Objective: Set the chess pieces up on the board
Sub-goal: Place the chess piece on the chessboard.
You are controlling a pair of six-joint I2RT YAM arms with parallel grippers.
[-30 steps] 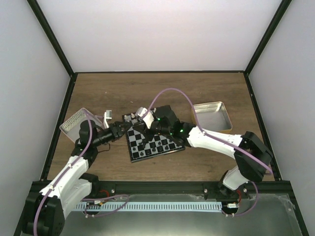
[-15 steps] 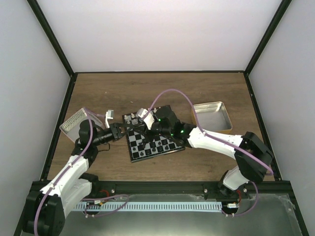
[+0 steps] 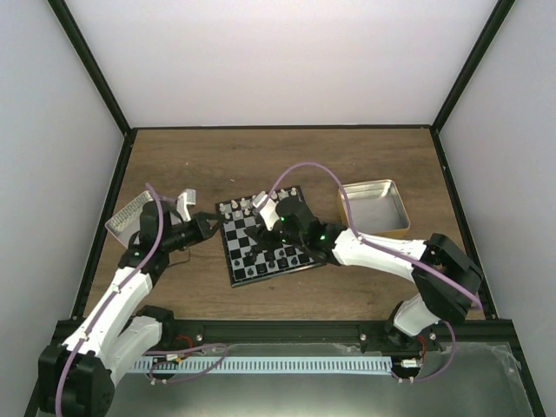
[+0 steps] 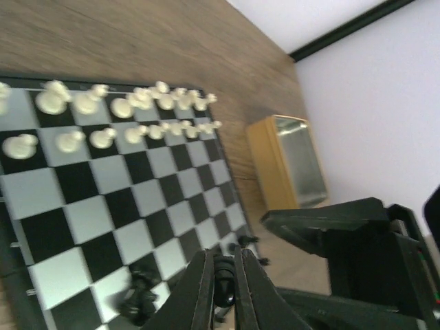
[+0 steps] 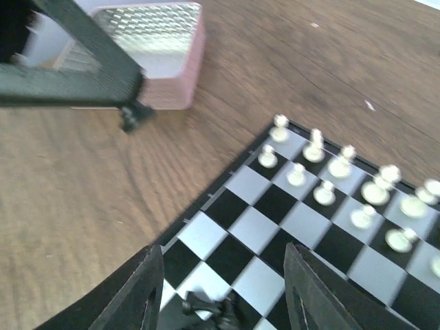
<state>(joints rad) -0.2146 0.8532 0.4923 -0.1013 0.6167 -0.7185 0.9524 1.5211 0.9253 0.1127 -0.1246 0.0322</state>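
Wood table (image 3: 347, 165), white walls on three sides, black frame around. Near the middle, skewed a touch: board (image 3: 246, 246). Along its far edge, two tidy rows of white pieces (image 3: 246, 207), plain to see from the left wrist. Over the near rows: black pieces (image 3: 271, 259), loosely spread, some blurred. From the right wrist, a couple of them close by the board's left edge, one seemingly on its side.

Just off that left edge, over bare wood: left gripper (image 3: 211, 224), pinched tight on one black piece (image 4: 221, 289). Caught right between the fingertips, and hanging from them in the right wrist view. Not touching the table, well above it.

Over the board, toward its far edge: right gripper (image 3: 276, 217), jaws spread wide, checkered squares and a black piece showing in the gap.

By the table's left edge: left tin (image 3: 124, 221). Toward the right edge: right tin (image 3: 375, 204), shiny inside, well apart from the board.
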